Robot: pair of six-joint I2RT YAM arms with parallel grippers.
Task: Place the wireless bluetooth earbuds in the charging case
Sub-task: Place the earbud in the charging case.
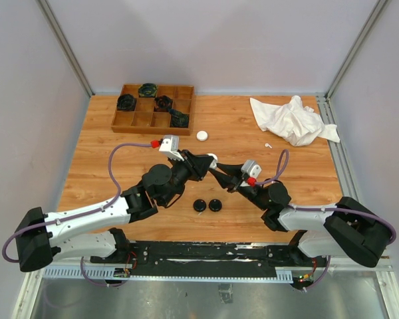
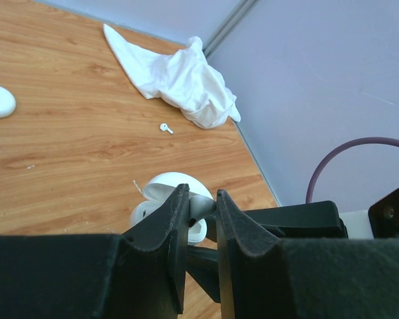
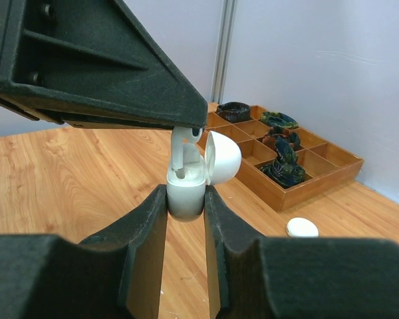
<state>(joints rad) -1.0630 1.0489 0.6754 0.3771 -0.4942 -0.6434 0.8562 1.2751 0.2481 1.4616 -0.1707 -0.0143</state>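
Note:
My right gripper [image 3: 186, 195] is shut on the base of a white charging case [image 3: 185, 181], which stands upright with its lid [image 3: 223, 156] open. My left gripper [image 2: 201, 195] is shut on a white earbud [image 2: 203, 207] and holds it over the case, with the stem [image 3: 179, 151] reaching into a slot. In the top view the left gripper [image 1: 211, 161] and the right gripper [image 1: 215, 172] meet tip to tip above mid-table. A second white earbud [image 1: 268, 144] lies loose on the table; it also shows in the left wrist view [image 2: 165, 128].
A wooden compartment tray [image 1: 134, 121] with dark items stands at the back left. A closed white case [image 1: 202, 135] lies near it. A crumpled white cloth [image 1: 292, 119] lies at the back right. Two black puck cases [image 1: 207, 205] sit near the front edge.

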